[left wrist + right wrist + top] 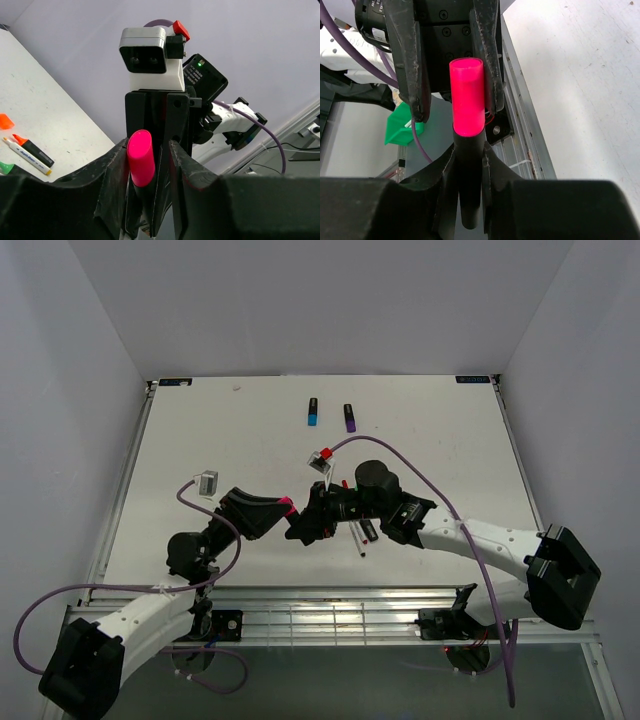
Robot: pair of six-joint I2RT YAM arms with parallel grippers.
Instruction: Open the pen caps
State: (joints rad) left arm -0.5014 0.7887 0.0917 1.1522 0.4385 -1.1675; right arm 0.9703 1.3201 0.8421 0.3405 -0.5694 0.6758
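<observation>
A stubby black marker with a pink cap (286, 502) is held above the near middle of the table, between both grippers. My right gripper (468, 155) is shut on the black marker body (470, 190), and the pink cap (467, 97) sticks out past its fingers. My left gripper (147, 150) stands open around the pink cap (141, 157). The cap leans on one finger, with a gap to the other. In the top view the left gripper (290, 515) and right gripper (310, 522) meet tip to tip.
A blue-capped marker (313, 413) and a purple-capped marker (350, 418) lie at the back of the table. Thin pens (360, 536) lie under the right wrist. An uncapped orange-tipped marker (32, 150), a loose orange cap (5, 121) and a white pen (25, 156) show in the left wrist view.
</observation>
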